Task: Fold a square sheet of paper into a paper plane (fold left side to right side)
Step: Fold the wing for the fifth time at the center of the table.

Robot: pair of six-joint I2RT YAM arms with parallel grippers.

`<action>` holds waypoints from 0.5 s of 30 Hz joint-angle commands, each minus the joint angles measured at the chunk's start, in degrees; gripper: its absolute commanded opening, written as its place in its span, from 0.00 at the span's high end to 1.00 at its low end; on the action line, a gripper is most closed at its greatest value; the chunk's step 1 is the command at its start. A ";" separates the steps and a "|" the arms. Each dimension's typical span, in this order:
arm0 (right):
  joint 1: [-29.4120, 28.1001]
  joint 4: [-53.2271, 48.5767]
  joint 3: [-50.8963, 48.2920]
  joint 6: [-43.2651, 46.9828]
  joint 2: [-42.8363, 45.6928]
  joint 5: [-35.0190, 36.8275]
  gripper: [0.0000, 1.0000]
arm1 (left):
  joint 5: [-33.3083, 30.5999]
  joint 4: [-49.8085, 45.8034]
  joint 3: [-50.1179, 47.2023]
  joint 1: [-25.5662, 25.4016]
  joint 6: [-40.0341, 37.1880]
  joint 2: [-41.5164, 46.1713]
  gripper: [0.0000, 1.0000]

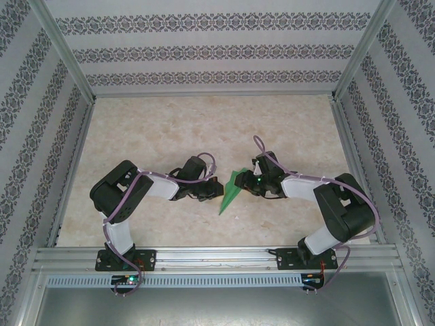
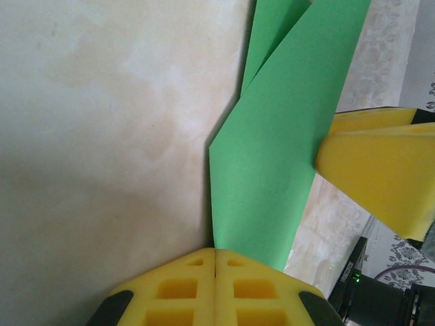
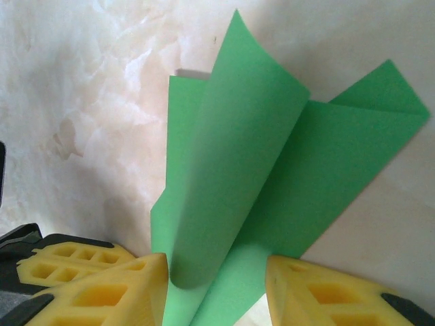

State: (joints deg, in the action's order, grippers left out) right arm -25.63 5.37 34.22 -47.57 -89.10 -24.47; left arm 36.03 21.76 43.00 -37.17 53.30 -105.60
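green paper [image 1: 230,192] lies near the middle of the bench [image 1: 163,129], between both grippers. left wrist view: left gripper [image 2: 215,252] closed against the paper's edge. right wrist view: right gripper [image 3: 216,266] open, straddling where the paper curls up.

1. The left arm [image 1: 126,197] is bent at the elbow and its forearm reaches inward.
2. The left end effector [image 2: 215,252] has its yellow fingers [image 2: 180,288] pressed together.
3. The right arm [image 1: 343,207] is bent likewise.
4. The right end effector [image 3: 216,266] has its fingers spread apart and faces the left one closely.

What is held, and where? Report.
Left end effector is shut at the green paper plane's near edge; a true pinch cannot be told. Right end effector straddles its raised flap, open.
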 commanded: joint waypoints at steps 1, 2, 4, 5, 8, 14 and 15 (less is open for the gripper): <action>-0.21 1.27 1.75 2.31 -2.68 -0.34 0.57 | -5.49 -3.95 0.24 -0.45 -2.91 0.36 0.99; -0.21 1.38 2.22 2.69 -2.99 -0.53 0.57 | -5.74 -4.09 0.09 -0.45 -3.08 0.85 0.99; -0.27 1.57 2.89 3.20 -3.73 -0.88 0.57 | -6.05 -4.27 0.04 -0.45 -3.36 1.74 0.99; -0.36 1.91 3.19 3.49 -4.06 -1.17 0.57 | -6.12 -4.42 0.03 -0.45 -3.54 2.29 0.99; -0.72 2.15 4.41 4.39 -5.56 -2.04 0.57 | -6.38 -4.71 -0.08 -0.46 -3.90 3.37 0.99; -1.51 2.94 5.86 5.47 -6.78 -2.52 0.58 | -6.80 -5.41 -0.07 -0.46 -4.44 4.87 0.99; -1.54 2.89 5.92 5.52 -6.82 -2.45 0.58 | -6.67 -5.41 0.02 -0.45 -4.60 5.01 0.99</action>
State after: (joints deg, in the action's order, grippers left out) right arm -25.76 3.22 38.70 -44.29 -93.06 -26.68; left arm 30.74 18.28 42.98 -37.54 50.68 -102.59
